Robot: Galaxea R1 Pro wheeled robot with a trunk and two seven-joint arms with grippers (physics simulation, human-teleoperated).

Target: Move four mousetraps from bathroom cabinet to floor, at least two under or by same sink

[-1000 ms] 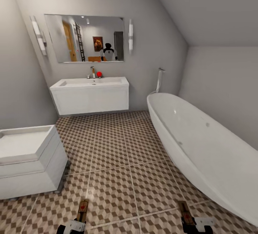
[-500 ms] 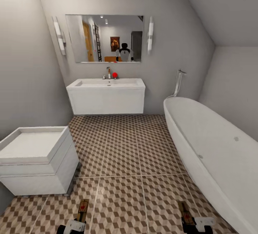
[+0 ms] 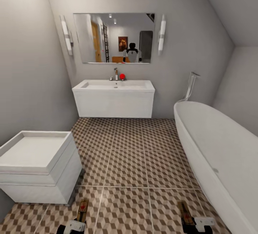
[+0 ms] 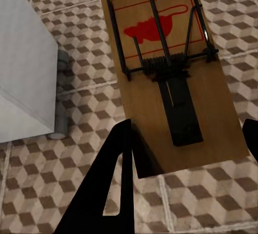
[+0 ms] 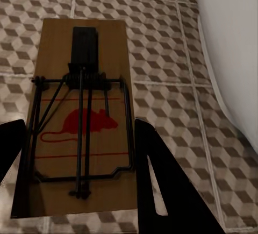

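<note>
Beside the white cabinet, the left gripper [image 3: 77,223] pinches one mousetrap [image 3: 83,208] above the patterned floor [image 3: 129,165], the sink [image 3: 114,85] stands ahead, and the right gripper [image 3: 190,223] pinches a second mousetrap [image 3: 185,209] beside the bathtub [image 3: 215,148].

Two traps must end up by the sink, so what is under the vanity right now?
Under the bathroom sink, bare cube-patterned bathroom floor shows at the front edge; farther back is hidden by the vanity.
</note>
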